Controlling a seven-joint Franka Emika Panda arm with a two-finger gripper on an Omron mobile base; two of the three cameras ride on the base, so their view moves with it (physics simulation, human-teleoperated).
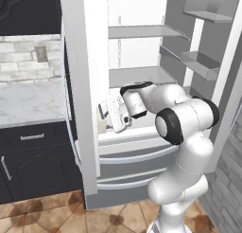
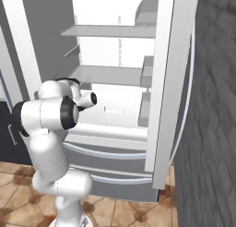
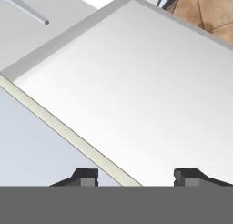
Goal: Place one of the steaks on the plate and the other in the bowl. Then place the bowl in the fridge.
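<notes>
Fridge (image 2: 115, 74) open, white interior w/ grey shelves; right door (image 2: 166, 83) swung out toward cam. Arm (image 2: 50, 124) at lower left, wrist pointing into fridge above lower drawers (image 2: 110, 150). Brown tile floor (image 2: 120, 212) below.

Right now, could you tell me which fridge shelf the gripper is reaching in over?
The lowest shelf, the white floor just above the drawers. The gripper sits below the two grey shelves, middle and top.
</notes>
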